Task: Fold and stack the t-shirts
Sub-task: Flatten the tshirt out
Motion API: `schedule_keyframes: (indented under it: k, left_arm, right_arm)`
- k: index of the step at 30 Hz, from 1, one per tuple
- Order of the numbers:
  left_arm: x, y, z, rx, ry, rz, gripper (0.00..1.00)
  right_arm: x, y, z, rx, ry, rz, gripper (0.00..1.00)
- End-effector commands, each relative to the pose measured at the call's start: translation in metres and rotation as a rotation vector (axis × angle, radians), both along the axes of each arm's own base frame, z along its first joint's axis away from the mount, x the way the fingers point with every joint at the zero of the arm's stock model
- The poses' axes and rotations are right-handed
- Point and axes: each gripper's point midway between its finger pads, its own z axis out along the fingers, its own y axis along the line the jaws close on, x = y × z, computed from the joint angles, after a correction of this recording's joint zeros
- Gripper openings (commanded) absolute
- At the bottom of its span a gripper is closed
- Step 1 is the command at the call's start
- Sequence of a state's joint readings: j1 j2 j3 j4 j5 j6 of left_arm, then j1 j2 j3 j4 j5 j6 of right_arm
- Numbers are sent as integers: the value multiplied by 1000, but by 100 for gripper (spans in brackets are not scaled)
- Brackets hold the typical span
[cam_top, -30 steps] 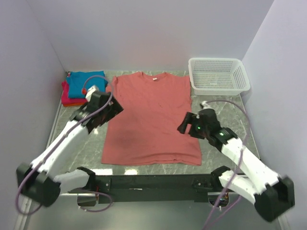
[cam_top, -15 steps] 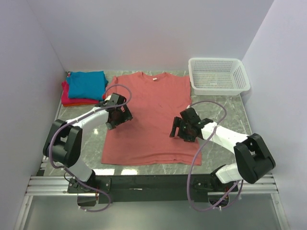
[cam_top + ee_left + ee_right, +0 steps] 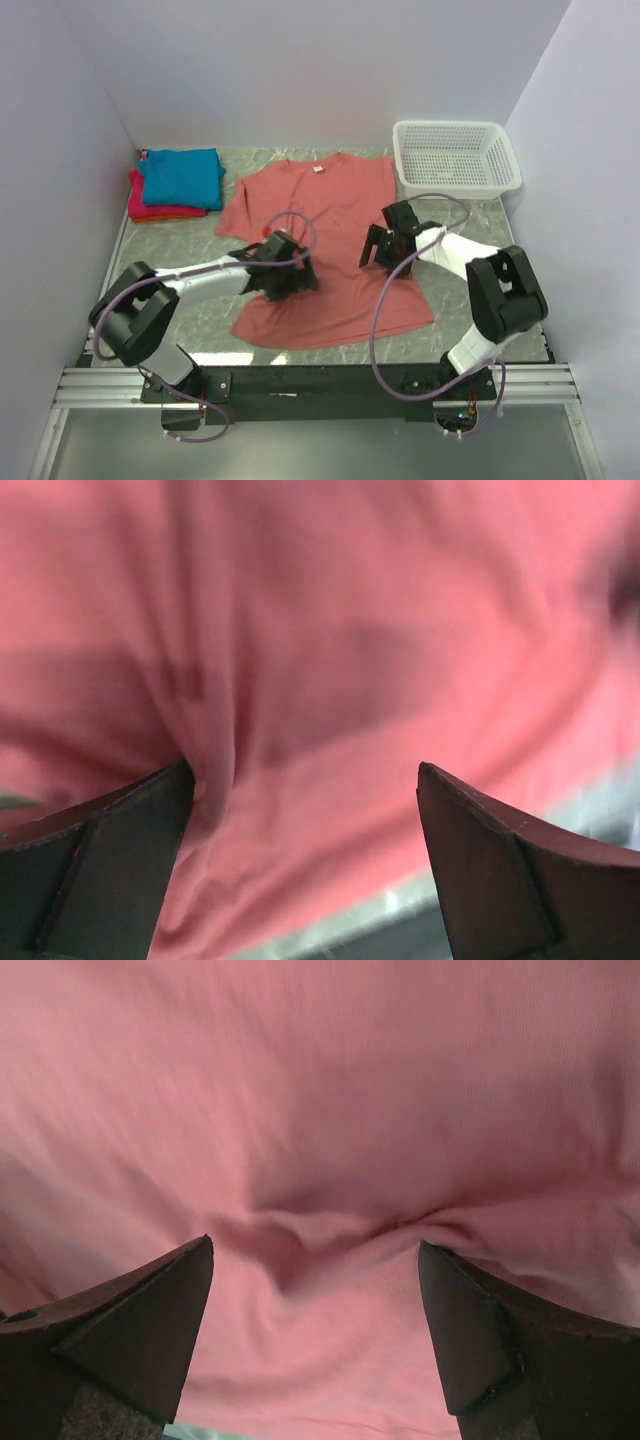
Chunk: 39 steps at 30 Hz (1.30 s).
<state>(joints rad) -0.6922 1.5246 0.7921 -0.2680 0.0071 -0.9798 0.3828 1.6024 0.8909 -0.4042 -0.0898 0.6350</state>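
**Top view.** Salmon-red t-shirt point(image 3: 330, 215) lies at the centre of the marbled table point(image 3: 165, 240), collar toward 12 o'clock, hem toward 6. The cloth is not flat. The body sits skewed, the hem edge rises from 7 toward 4 o'clock, and creases gather mid-body. White neck label point(image 3: 318, 168) shows inside the collar.

**Left gripper** point(image 3: 287, 277): down on the lower left part of the shirt, about 7 o'clock from its centre. In the left wrist view the fingers point(image 3: 100, 850) are spread wide with salmon cloth filling the gap. A raised fold runs to the inner tip of the 9 o'clock finger. Nothing is clamped. View blurred.

**Right gripper** point(image 3: 388, 247): on the shirt's right side, about 3 o'clock from its centre. In the right wrist view the fingers point(image 3: 120, 1320) stand apart. A small pucker of cloth is bunched between the tips but is not pinched.

**Stack.** Teal-blue t-shirt point(image 3: 182, 176), folded, lies on top of the folded magenta-pink t-shirt point(image 3: 145, 207) at the table's 10 o'clock corner. It sits just beside the salmon shirt's left sleeve; contact cannot be told.

**Basket.** White mesh basket point(image 3: 455, 180) stands upright at 1 o'clock, its near corner just beside the right sleeve.
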Motion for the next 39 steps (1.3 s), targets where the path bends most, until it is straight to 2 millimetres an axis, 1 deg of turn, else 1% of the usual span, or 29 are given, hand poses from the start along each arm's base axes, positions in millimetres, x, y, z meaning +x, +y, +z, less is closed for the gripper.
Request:
schedule_keyframes:
  k: [1, 2, 4, 6, 7, 10, 11, 13, 15, 16, 17, 18, 19, 20, 21, 22, 23, 24, 25, 26, 27, 28, 30, 31, 32, 34, 35, 37, 39]
  left_arm:
    - [-60, -48, -21, -70, 197, -173, 99]
    - [-59, -67, -11, -75, 167, -221, 99]
    - [-53, -83, -9, -53, 138, -251, 99]
    - [-41, -121, 12, -123, 68, -319, 99]
    - [-30, -142, 30, -167, 21, -338, 99]
    - [-23, -174, 40, -218, 4, -377, 99]
    - [-17, -190, 59, -262, -19, -389, 100]
    - [-14, -201, 72, -289, -38, -416, 99]
    - [-4, -197, 91, -256, -102, -401, 99]
    - [-1, -189, 95, -226, -123, -384, 99]
    - [8, -171, 93, -142, -162, -326, 99]
    - [7, -161, 114, -146, -201, -309, 99]
    - [10, -143, 111, -93, -223, -268, 99]
    - [14, -127, 115, -60, -248, -216, 99]
    - [19, -104, 132, -27, -299, -148, 99]
    - [17, -85, 126, 9, -298, -116, 99]
    - [23, -68, 128, 23, -298, -64, 99]
    - [23, -46, 137, 45, -313, -14, 99]
    - [22, -27, 127, 81, -291, 32, 99]
    - [30, -4, 125, 109, -279, 108, 100]
    - [31, 20, 125, 144, -277, 168, 99]
    - [38, 52, 110, 178, -236, 261, 99]
    - [42, 86, 98, 188, -200, 349, 99]
    - [37, 102, 82, 204, -150, 384, 99]
    - [44, 127, 76, 212, -125, 463, 99]
    - [44, 151, 61, 216, -83, 524, 99]
    - [45, 154, 57, 207, -78, 534, 99]
    - [45, 161, 47, 189, -57, 537, 99]
    - [50, 154, 44, 141, -59, 515, 99]
  right_arm:
    - [29, -12, -6, -12, 10, 13, 89]
    - [44, -11, 2, -21, -15, 18, 89]
    - [54, -15, -3, -67, -7, 38, 89]
    - [72, -5, 5, -41, -38, 75, 89]
    - [79, -3, 8, -35, -53, 76, 89]
    - [96, 1, 22, -38, -100, 101, 89]
    - [101, -4, 28, -56, -119, 92, 88]
    - [108, -9, 47, -62, -171, 94, 88]
    - [111, -19, 67, -63, -220, 80, 88]
    - [110, -23, 73, -67, -237, 78, 88]
    - [107, -26, 75, -69, -246, 76, 88]
    - [105, -28, 79, -69, -258, 73, 89]
    - [101, -30, 90, -66, -286, 73, 89]
    - [93, -30, 86, -62, -278, 76, 89]
    - [89, -28, 88, -43, -281, 83, 89]
    - [85, -28, 96, -30, -304, 79, 89]
    - [75, -28, 90, -23, -287, 80, 89]
    - [70, -26, 96, -7, -302, 83, 89]
    - [63, -22, 96, -4, -302, 98, 89]
    - [53, -22, 91, -12, -289, 107, 89]
    - [46, -20, 96, -23, -307, 115, 89]
    - [34, -1, 96, -19, -309, 172, 89]
    - [13, 24, 93, 1, -297, 236, 89]
    - [-5, 51, 92, 25, -290, 316, 88]
    - [-17, 68, 91, 45, -287, 362, 88]
    - [-34, 90, 85, 56, -269, 413, 88]
    - [-52, 110, 84, 65, -262, 473, 88]
    - [-67, 125, 73, 56, -226, 515, 88]
    - [-87, 137, 57, 23, -180, 567, 88]
